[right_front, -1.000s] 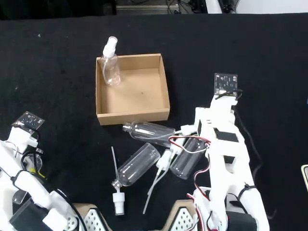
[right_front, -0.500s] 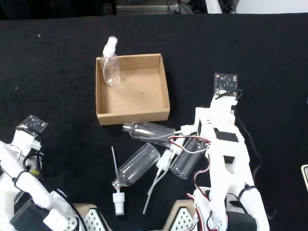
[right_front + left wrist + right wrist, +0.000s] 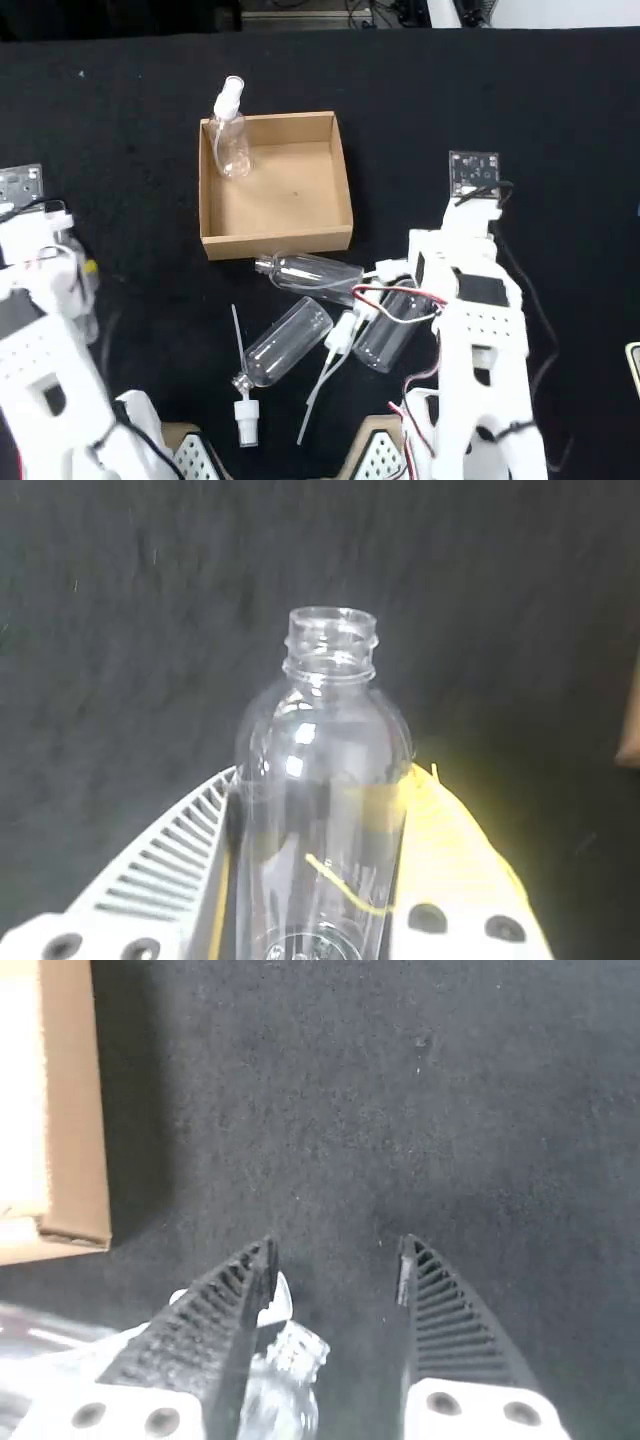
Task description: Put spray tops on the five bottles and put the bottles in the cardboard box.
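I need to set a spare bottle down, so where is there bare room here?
Bare black table lies left of the cardboard box, behind it, and right of it. The box floor is free but for the capped bottle in its far-left corner. In front of the box it is crowded: three lying bottles and two spray tops.

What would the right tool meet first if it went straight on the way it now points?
Likely nothing but the table cover: the right tool, open, points over bare cloth, and the cardboard box sits off to one side of its line. Depth is hard to judge, so it might touch the cloth.
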Controlling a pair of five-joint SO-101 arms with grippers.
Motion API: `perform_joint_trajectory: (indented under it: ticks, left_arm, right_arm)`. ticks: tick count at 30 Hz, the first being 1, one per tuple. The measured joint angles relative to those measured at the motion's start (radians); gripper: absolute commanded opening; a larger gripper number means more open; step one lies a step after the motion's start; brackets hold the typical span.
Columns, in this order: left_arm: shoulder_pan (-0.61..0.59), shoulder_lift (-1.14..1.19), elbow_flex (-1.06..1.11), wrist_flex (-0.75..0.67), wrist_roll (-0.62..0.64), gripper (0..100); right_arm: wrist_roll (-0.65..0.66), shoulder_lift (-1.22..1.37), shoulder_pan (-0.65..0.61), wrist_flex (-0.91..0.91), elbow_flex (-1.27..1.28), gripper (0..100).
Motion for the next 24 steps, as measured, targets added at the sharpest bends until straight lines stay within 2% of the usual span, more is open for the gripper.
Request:
perform_joint_trajectory:
  ticks: [2,5,10,14,20,24]
  left_arm:
    - [0.055,-0.08,0.055,-0.066,0.123,12]
    - [0.124,-0.187,0.164,-0.199,0.238,12]
    - [0.16,-0.325,0.371,-0.385,0.313,12]
    - [0.158,-0.431,0.473,-0.41,0.339,12]
    - [0.158,-0.609,0.601,-0.414,0.373,12]
    - [0.158,-0.736,0.683,-0.414,0.373,12]
  right_arm:
    - [0.008,-0.06,0.0,0.052,-0.011,11.6]
    - [0.08,-0.129,0.0,0.129,-0.02,7.4]
    - [0.187,-0.152,0.0,0.233,-0.02,12.6]
    - [0.265,-0.107,-0.014,0.285,-0.072,14.2]
    - [0.614,0.12,-0.132,0.397,-0.195,14.2]
    - [0.755,0.275,-0.135,0.41,-0.298,14.2]
